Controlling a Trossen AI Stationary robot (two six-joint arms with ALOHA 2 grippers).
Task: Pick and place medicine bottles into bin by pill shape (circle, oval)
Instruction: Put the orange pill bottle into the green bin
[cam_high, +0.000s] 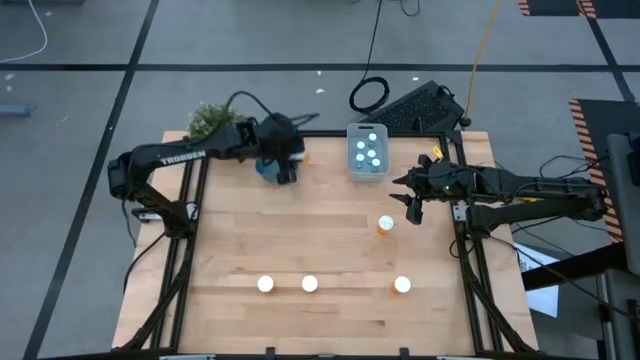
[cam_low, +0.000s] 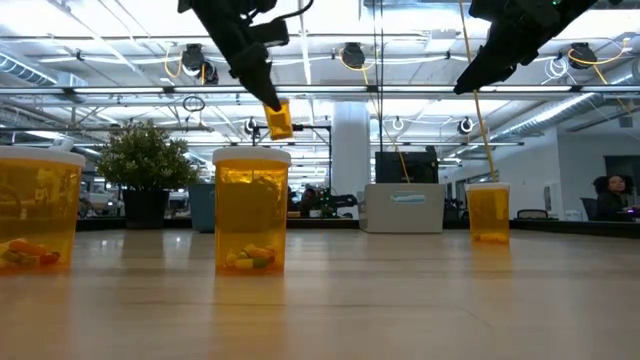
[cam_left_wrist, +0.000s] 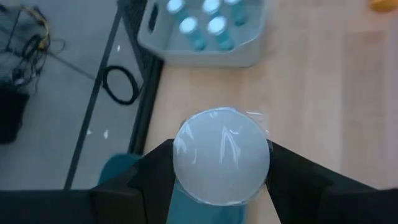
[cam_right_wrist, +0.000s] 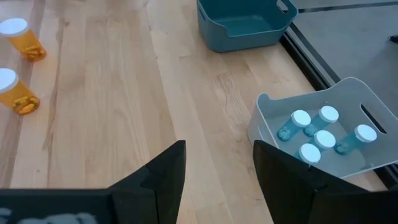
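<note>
My left gripper (cam_high: 284, 166) hangs at the far left beside a teal bin (cam_high: 268, 170), shut on an amber medicine bottle (cam_low: 278, 120) with a white cap (cam_left_wrist: 221, 163). A pale grey bin (cam_high: 367, 165) at the far middle holds several pale blue bottles (cam_right_wrist: 320, 138). My right gripper (cam_high: 411, 203) is open and holds nothing; it is raised near the table's right edge, just beyond a standing amber bottle (cam_high: 386, 225). Three more amber bottles (cam_high: 265, 285) (cam_high: 309, 285) (cam_high: 402, 286) stand upright in a row along the near edge. My left gripper pinches the amber bottle at its cap end (cam_left_wrist: 181, 167) between its two fingers, one finger on each side of the round cap. The fingers come from above, pointing down. The bottle hangs below them, slightly tilted, clear of the table and beside the teal bin.
A potted plant (cam_high: 210, 120) stands at the far left corner behind the left arm. A black speckled panel and cables lie beyond the far edge. Bare wooden table (cam_high: 300, 230) spreads between the bins and the near row of bottles.
</note>
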